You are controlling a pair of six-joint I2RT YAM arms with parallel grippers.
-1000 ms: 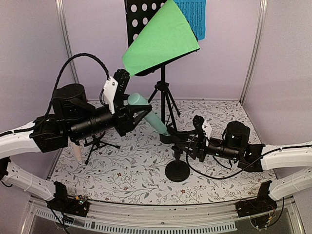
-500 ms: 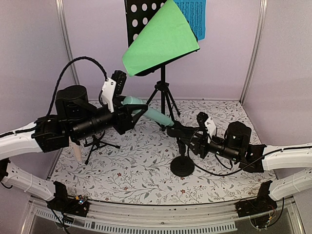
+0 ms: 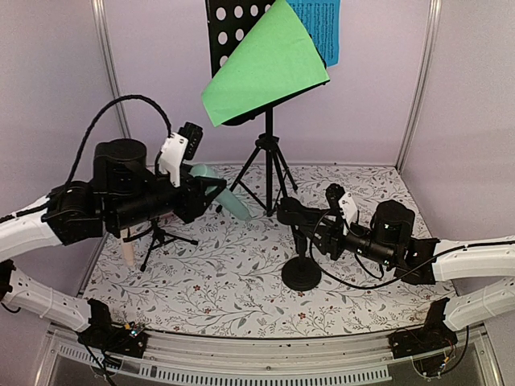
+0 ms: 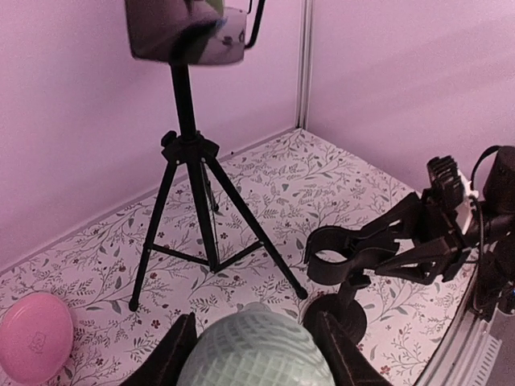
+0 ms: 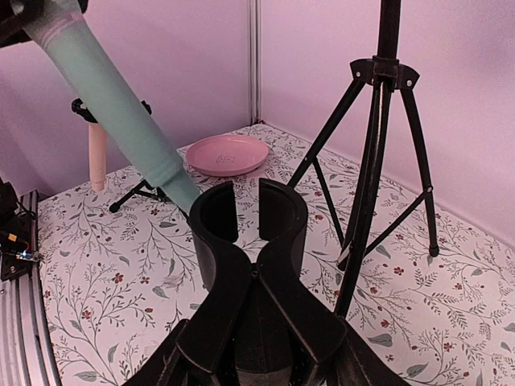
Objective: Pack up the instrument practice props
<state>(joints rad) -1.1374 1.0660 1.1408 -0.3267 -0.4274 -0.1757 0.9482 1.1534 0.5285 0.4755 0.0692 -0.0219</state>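
Observation:
My left gripper is shut on the mint microphone and holds it in the air, tilted, its tail clear of the black clip. In the left wrist view its mesh head sits between my fingers. My right gripper is shut on the clip's levers; the empty clip tops a round-based stand. The black perforated music rack carries a green sheet and a blue sheet on tripod legs. The beige microphone stands in a small tripod.
A pink dish lies on the floral mat near the back left corner; it also shows in the left wrist view. Purple walls close the back and both sides. The rack's tripod legs stand just behind the clip.
My left gripper has drawn the mint microphone down and to the left, out of the clip. The right gripper shifted the stand slightly right, then held still.

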